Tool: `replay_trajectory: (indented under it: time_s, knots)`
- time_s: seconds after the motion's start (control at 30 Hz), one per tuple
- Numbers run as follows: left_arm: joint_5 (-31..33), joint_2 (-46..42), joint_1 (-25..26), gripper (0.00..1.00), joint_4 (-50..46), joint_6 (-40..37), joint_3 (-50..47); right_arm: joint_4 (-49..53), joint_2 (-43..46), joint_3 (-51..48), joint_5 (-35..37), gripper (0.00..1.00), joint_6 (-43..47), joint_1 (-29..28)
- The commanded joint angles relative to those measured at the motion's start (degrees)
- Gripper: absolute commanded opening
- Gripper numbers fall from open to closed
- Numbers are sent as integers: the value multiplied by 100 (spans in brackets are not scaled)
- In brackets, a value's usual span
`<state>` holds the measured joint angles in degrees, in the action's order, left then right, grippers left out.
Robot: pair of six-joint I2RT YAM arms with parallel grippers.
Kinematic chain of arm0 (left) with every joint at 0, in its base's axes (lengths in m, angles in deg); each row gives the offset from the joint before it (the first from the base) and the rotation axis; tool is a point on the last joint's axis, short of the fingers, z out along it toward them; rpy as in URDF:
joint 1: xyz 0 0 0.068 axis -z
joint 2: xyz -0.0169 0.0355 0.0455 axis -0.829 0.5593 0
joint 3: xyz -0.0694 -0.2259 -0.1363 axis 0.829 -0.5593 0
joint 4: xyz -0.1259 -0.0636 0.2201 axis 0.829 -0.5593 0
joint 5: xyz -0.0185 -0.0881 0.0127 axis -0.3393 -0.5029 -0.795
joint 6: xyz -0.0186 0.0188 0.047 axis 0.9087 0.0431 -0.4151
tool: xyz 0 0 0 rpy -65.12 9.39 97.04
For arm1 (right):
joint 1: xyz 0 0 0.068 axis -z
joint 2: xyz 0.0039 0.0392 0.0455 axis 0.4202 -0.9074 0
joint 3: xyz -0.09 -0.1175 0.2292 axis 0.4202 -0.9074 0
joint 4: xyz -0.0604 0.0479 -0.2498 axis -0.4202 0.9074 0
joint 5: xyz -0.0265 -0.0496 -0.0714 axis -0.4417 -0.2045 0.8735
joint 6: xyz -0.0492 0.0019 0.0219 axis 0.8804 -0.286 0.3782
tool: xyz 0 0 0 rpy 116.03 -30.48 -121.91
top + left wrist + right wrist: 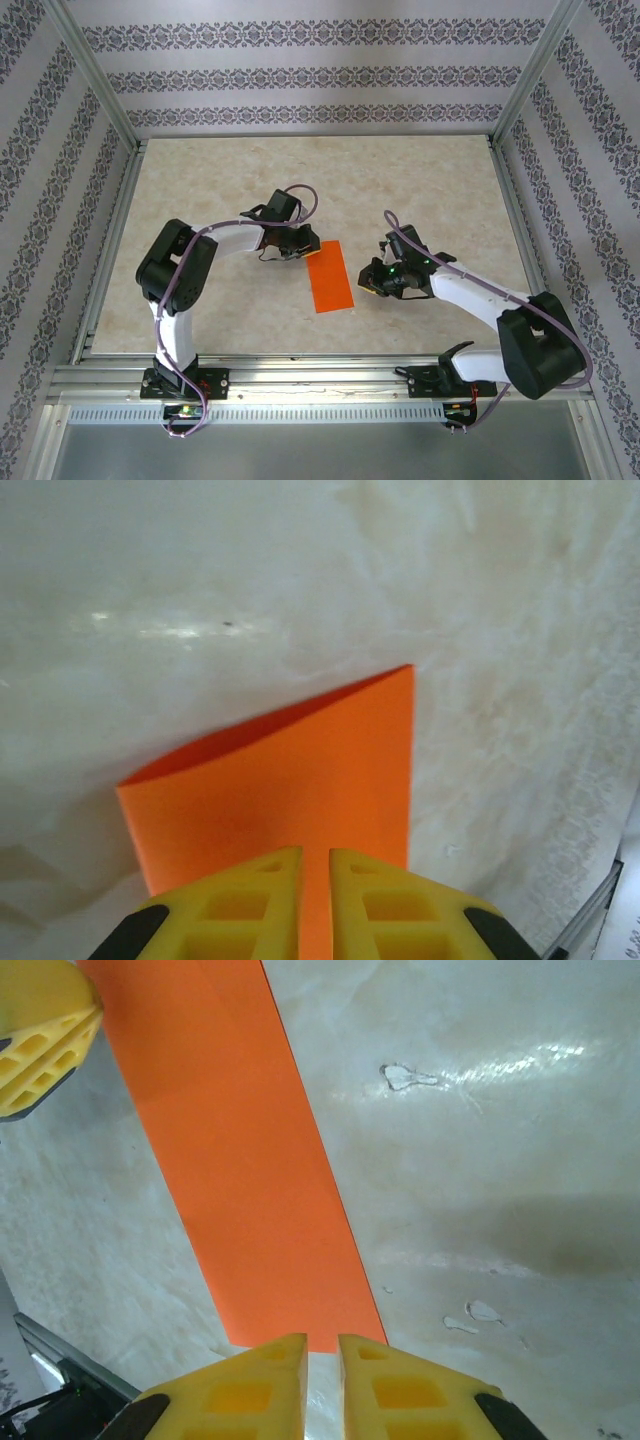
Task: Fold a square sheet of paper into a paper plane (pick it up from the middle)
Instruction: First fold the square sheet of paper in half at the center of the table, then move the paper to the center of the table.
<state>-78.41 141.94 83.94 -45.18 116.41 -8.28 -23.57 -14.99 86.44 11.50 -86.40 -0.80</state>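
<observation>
The orange sheet of paper (pixel 329 277) lies flat on the table, folded into a long narrow rectangle. In the left wrist view the paper (pixel 300 770) has its upper layer lifted slightly along the top edge. My left gripper (pixel 297 250) stands over the paper's far left corner, its yellow jaws (pixel 316 852) a narrow slit apart with orange showing through. My right gripper (pixel 372 282) is just off the paper's near end (pixel 250 1180), jaws (pixel 322 1338) slightly parted over bare table, holding nothing. The left fingers (pixel 40 1040) also appear in the right wrist view.
The marble-patterned table (pixel 420 190) is ringed by an aluminium frame (pixel 300 378) and patterned walls. Free surface lies behind and to both sides of the paper. Small chipped spots (pixel 405 1077) mark the tabletop right of the paper.
</observation>
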Motion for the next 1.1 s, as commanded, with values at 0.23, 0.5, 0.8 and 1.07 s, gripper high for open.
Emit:
replay_trajectory:
  time_s: [0.23, 0.5, 0.8, 1.07]
  knots:
    - [-50, 400, -211, 15, 125, -149, -245, -313, -388, -99, -365, 25, -373, -246]
    - [-232, 481, -275, 15, 445, -116, -341, -355, -567, -94, -501, 38, -476, -239]
    - [-334, 565, -278, 15, 403, -265, -184, -652, -734, -152, -580, 41, -615, -219]
    - [-383, 587, -276, 15, 555, -171, -222, -888, -929, -200, -666, 42, -685, -230]
